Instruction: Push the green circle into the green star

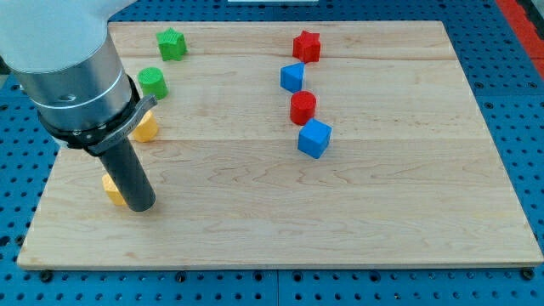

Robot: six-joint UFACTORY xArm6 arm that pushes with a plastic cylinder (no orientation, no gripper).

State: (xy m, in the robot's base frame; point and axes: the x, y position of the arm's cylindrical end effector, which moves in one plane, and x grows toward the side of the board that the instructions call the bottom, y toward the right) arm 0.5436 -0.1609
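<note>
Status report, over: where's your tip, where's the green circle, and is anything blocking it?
My tip low at view's left, beside a yellow block. Green circle apart from green star. Nothing between them.

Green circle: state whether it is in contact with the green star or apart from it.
Apart. Bare wood shows between the green circle and the green star, which lies toward the view's top. My tip is well below both.

The pale wooden surface (pixel 382 204) is carrying eight blocks. The green star (pixel 171 43) is sitting near the view's top left, the green circle (pixel 153 82) just below it. Two yellow blocks (pixel 145 128) (pixel 111 189) are peeking out beside the rod. Toward the middle, a red star (pixel 306 46), blue triangle (pixel 292 77), red circle (pixel 303 108) and a blue cube (pixel 314 138) are lining up downward.
</note>
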